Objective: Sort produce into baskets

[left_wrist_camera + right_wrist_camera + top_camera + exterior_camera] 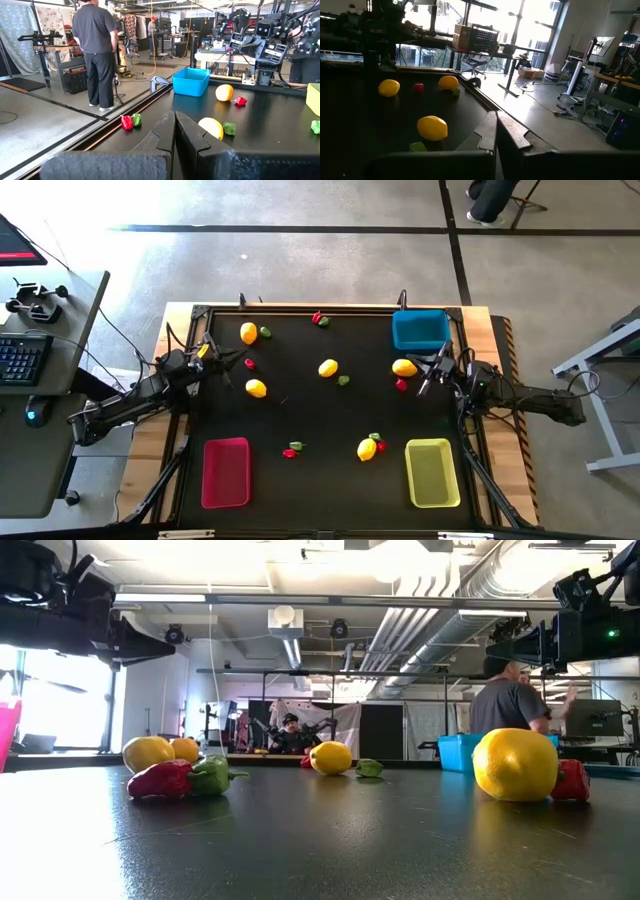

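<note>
Several yellow lemons lie on the black table: (249,332), (256,388), (328,367), (404,367), (367,448). Small red bits (249,364), (401,384) and green bits (343,380), (265,332) lie among them. The blue basket (420,330) stands far right, the pink-red basket (226,472) near left, the yellow-green basket (432,472) near right. My left gripper (232,358) is shut and empty above the table's left side, also in its wrist view (175,122). My right gripper (428,376) is shut and empty beside the right lemon, also in its wrist view (496,125).
A red and green pair (318,318) lies at the far edge, another pair (292,449) near the front. A person (97,45) stands on the floor beyond the table's far edge. A desk with a keyboard (22,360) stands left of the table.
</note>
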Motion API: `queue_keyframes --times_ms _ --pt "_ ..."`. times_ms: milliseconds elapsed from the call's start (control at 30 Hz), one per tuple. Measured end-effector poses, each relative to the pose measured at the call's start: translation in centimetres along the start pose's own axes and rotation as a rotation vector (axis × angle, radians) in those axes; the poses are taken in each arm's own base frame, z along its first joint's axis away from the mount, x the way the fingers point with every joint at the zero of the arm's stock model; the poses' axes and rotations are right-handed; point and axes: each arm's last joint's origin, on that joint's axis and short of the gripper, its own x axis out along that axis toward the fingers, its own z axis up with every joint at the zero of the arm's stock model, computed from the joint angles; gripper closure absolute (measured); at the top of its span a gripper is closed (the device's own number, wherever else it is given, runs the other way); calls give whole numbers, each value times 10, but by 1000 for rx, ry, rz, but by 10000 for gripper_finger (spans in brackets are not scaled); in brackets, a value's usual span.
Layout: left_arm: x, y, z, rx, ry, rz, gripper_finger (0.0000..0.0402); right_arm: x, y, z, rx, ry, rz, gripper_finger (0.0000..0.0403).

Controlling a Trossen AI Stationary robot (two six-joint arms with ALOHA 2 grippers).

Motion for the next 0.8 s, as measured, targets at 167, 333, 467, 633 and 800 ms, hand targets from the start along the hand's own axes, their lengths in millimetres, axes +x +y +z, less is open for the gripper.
queue_keyframes --times_ms 167,333,467,633,800 --pt "0 0 0 0 0 0 401 0 0 0 0 0 -1 402" --pt "0 0 0 0 0 0 401 0 0 0 0 0 0 402" --pt "0 0 0 0 0 0 401 0 0 0 0 0 0 402" --pt "0 0 0 0 0 0 402 0 0 0 0 0 0 402" --pt "0 0 0 0 0 0 401 0 0 1 4 -11 -3 402"
